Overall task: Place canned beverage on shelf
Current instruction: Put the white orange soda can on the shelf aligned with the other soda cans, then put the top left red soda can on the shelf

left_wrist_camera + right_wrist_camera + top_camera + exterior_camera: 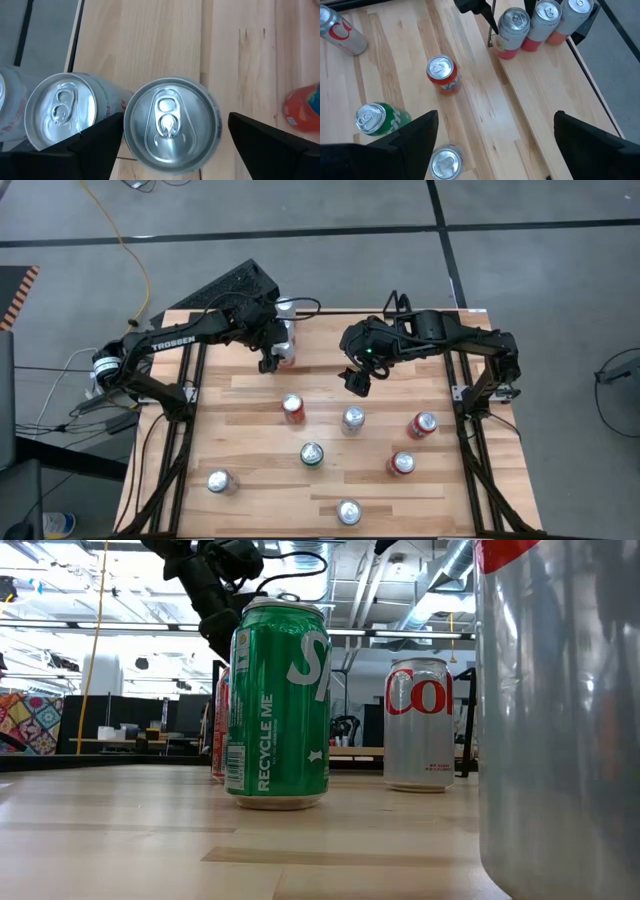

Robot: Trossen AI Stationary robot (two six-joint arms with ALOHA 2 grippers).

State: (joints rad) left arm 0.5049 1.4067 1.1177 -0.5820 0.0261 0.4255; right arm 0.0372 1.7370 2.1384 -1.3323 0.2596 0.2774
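Left gripper (272, 352) over the shelf (555, 75), fingers spread either side of a can, not clamping it.
High view: seven cans loose on the table (260, 510); right gripper (357, 378) agape mid-table. Left wrist view: pale can (170, 125) between fingers, a second beside. Right wrist view: three cans in a row on the shelf; orange can (442, 74) and green can (375, 119) nearby.
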